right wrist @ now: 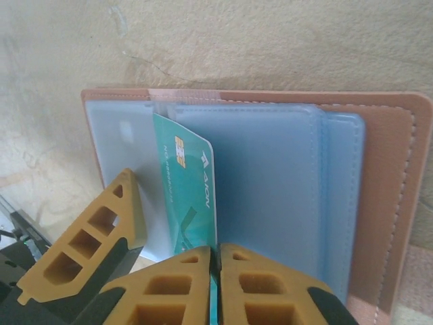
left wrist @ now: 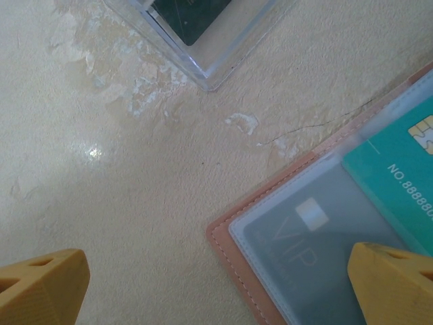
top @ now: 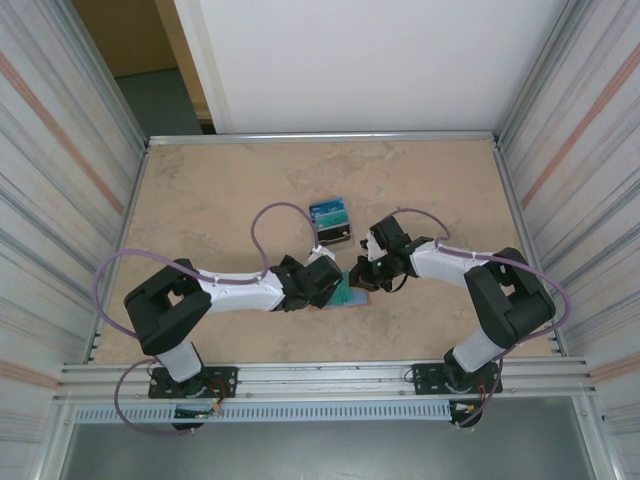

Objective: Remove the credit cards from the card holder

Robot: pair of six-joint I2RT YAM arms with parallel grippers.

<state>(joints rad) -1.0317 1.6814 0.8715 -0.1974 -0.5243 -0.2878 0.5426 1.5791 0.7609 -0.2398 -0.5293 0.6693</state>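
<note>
The card holder (right wrist: 379,169) lies open on the table, tan leather with pale blue pockets. A teal credit card (right wrist: 189,196) sticks partway out of a pocket, and my right gripper (right wrist: 217,271) is shut on its near edge. In the left wrist view the teal credit card (left wrist: 399,176) lies beside a dark credit card (left wrist: 304,244) marked VIP under a clear pocket. My left gripper (left wrist: 218,271) is open and straddles a corner of the card holder (left wrist: 230,247), one finger (left wrist: 396,284) over the pocket, the other over bare table. From above both grippers (top: 325,280) (top: 365,275) meet over the card holder (top: 350,292).
A small clear-plastic stand (top: 330,222) holding cards sits just beyond the grippers; its corner (left wrist: 216,40) is close in the left wrist view. A yellow finger (right wrist: 88,237) of the left gripper rests by the holder's left pocket. Metal rails frame the beige table (top: 220,200).
</note>
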